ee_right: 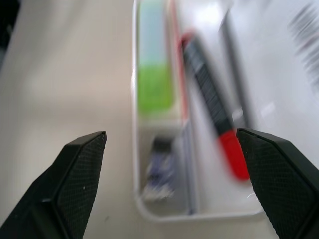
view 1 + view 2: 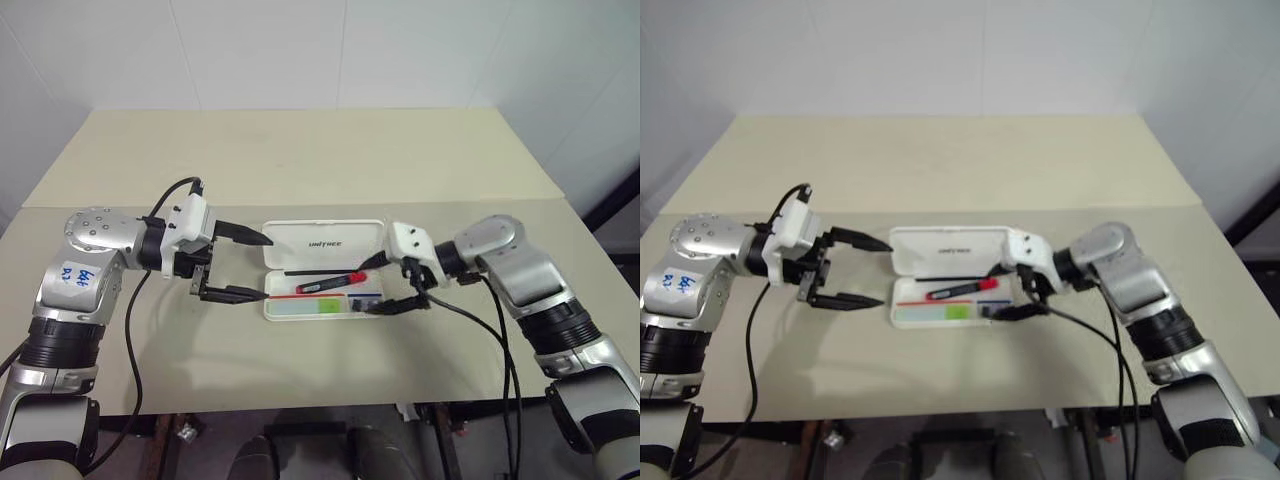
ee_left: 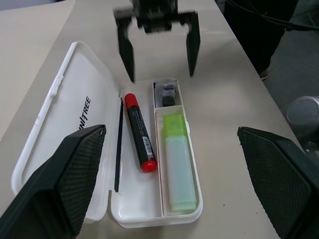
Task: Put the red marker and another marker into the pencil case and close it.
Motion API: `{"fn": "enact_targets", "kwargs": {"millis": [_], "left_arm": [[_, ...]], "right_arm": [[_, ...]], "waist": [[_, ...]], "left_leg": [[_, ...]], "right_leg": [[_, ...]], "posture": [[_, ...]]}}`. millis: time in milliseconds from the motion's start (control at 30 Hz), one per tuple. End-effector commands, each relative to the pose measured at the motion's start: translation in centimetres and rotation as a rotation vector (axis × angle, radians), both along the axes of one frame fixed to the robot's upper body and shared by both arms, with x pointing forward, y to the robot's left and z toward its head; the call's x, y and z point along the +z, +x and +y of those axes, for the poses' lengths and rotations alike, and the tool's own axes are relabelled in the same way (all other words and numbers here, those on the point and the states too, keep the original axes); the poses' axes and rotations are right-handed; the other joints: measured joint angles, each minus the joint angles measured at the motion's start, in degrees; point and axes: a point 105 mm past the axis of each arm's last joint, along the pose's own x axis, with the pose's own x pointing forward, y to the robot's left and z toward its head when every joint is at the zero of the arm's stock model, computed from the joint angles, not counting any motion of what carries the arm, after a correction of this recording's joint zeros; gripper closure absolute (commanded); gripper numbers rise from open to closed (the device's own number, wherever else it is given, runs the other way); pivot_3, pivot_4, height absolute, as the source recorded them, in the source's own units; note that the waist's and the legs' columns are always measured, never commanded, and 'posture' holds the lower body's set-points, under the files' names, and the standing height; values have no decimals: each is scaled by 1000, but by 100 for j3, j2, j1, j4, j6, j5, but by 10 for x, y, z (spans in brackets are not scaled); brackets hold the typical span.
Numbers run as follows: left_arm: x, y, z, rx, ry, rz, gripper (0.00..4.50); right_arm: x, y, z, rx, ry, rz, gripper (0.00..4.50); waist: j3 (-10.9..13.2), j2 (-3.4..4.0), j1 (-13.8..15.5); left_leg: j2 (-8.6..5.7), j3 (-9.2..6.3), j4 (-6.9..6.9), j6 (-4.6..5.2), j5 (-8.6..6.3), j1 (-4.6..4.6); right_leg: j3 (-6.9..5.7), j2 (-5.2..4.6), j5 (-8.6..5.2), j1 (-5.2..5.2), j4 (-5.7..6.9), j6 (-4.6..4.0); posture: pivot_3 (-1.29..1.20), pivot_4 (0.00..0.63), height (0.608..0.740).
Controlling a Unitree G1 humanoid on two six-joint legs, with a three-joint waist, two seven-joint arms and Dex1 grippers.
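The white hard-plastic clamshell pencil case (image 2: pixel 322 270) lay open lengthwise between both spread, empty claws, left gripper (image 2: pixel 252 266) and right gripper (image 2: pixel 376 285) at opposite ends, its raised lid (image 2: pixel 322 243) on the far side.

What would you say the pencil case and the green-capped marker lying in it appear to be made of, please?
The pencil case looks like glossy white hard plastic: thin moulded rims, rounded corners and soft reflections on the lid. The green-capped marker seems to be translucent frosted plastic, its pale barrel letting light through under a brighter green cap.
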Motion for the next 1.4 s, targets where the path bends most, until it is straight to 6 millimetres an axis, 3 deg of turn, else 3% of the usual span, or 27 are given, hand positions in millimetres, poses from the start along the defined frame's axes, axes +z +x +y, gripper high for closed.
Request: {"fn": "enact_targets", "kwargs": {"millis": [33,200,433,533,900,1267,1400], "left_arm": [[13,0,7,19,-26,-49,0],[19,2,20,71,-76,-36,0],[20,12,42,145,-96,-32,0],[20,14,45,147,-108,-21,628],[22,25,43,175,-160,-7,4394],[22,79,40,410,-308,-64,4452],[8,100,32,489,-280,-43,4452]], "right_arm": [[34,-24,-9,88,185,-53,32],[51,-38,-29,41,317,-82,32],[67,-39,-59,-108,402,-58,32],[65,-39,-63,-126,381,-71,0],[63,-35,-57,-133,373,-80,0],[56,-31,-55,-158,360,-107,0],[56,-32,-52,-156,368,-111,0]], "waist": [[0,0,9],[0,0,37],[0,0,-2],[0,-1,0],[0,0,3],[-1,-1,66],[-1,-1,104]], "left_leg": [[0,0,0,0,0,0],[0,-1,-1,-4,-3,-2],[1,-1,1,-4,-3,4],[2,-1,-3,-4,-3,4],[2,1,-4,-3,-3,1],[1,0,-1,-3,-3,-2],[0,0,0,-3,-3,-1]], "right_leg": [[0,0,0,0,0,0],[-1,-2,0,3,-10,1],[-1,-1,2,4,-6,-1],[-1,0,1,3,-9,-3],[-1,-1,2,3,-15,-2],[-1,0,5,3,-17,4],[-1,1,6,3,-17,6]], "posture": [[0,150,740],[0,150,740],[0,150,740],[0,150,740],[0,150,740],[0,150,740],[0,150,740]]}}
